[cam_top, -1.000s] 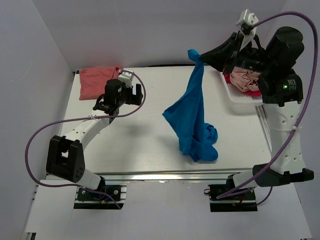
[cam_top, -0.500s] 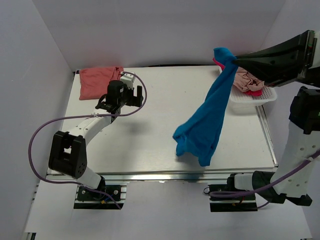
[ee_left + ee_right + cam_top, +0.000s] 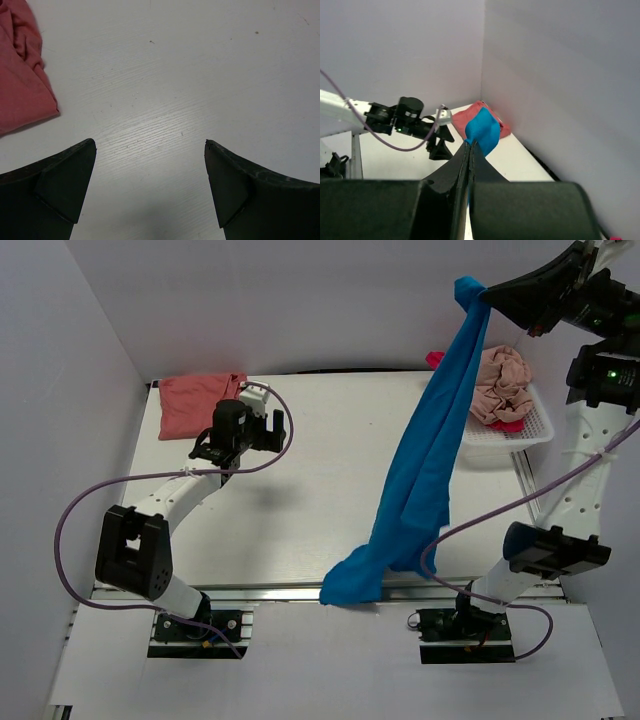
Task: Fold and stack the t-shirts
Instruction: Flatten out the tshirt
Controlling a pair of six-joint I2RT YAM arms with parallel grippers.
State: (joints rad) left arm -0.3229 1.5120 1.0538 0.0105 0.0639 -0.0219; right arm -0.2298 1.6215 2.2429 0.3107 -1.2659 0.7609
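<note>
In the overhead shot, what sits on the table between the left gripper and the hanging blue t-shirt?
Nothing: in the top view only bare white table separates the open left gripper from the blue t-shirt dangling from the right gripper.

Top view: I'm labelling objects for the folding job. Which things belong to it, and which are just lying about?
Job:
- blue t-shirt, hanging from the shut right gripper
- salmon t-shirt, far left
- beige-pink t-shirt and magenta-red t-shirt, both in the basket

Lying about:
- white slotted basket
</note>
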